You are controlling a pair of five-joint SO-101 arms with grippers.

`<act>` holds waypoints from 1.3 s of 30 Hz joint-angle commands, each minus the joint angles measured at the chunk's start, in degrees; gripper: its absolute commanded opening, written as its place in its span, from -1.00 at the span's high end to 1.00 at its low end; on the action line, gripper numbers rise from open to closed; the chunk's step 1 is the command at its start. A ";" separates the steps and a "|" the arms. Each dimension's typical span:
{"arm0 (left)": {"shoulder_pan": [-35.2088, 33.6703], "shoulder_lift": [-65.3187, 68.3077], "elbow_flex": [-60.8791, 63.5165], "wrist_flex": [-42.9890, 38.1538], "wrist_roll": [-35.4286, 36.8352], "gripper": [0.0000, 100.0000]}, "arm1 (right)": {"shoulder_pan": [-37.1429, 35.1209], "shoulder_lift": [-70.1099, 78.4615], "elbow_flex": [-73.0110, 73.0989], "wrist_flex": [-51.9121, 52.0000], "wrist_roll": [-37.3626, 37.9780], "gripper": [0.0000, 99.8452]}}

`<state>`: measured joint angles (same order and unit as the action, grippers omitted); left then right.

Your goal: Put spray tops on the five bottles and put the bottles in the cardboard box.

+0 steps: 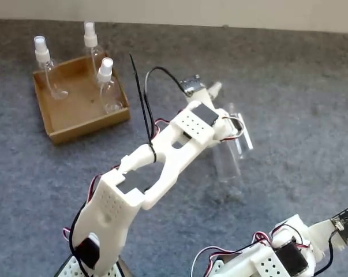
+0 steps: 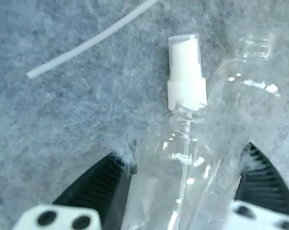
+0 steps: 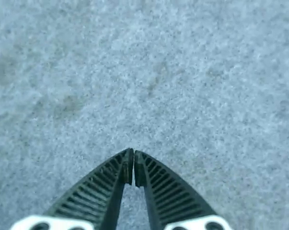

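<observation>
Two clear bottles lie side by side on the grey carpet between the fingers of my left gripper (image 2: 182, 160), which is open. One bottle (image 2: 182, 143) carries a white spray top (image 2: 185, 72). The other bottle (image 2: 245, 96) has a bare open neck (image 2: 254, 45). From above, both bottles (image 1: 230, 158) lie under the end of the left arm (image 1: 188, 130). The cardboard box (image 1: 58, 130) at the far left holds three upright bottles (image 1: 109, 86) with spray tops. My right gripper (image 3: 133, 165) is shut on nothing, just above bare carpet.
A thin white tube (image 2: 86, 43) lies loose on the carpet beyond the left gripper. A black cable tie (image 1: 140, 92) sticks up from the left arm. The right arm (image 1: 277, 257) sits at the near right edge.
</observation>
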<state>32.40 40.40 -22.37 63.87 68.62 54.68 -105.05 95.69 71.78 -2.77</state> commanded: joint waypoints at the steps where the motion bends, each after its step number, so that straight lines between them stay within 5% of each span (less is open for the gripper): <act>1: -2.68 0.66 -1.98 2.46 0.44 0.51 | 0.75 -0.22 8.22 0.22 -0.09 0.99; 22: -1.27 0.66 -5.58 6.77 -0.18 0.50 | 0.75 -0.22 8.22 0.22 -0.09 0.99; 33: 0.92 0.57 -5.76 6.59 -18.90 0.51 | 0.75 -0.22 8.22 0.22 -0.09 0.99; 39: 1.27 0.57 -11.65 8.97 -20.57 0.50 | 0.75 -0.22 8.22 0.22 -0.09 0.99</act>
<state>32.13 42.33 -27.56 70.20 48.66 54.68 -105.14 95.69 71.78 -2.77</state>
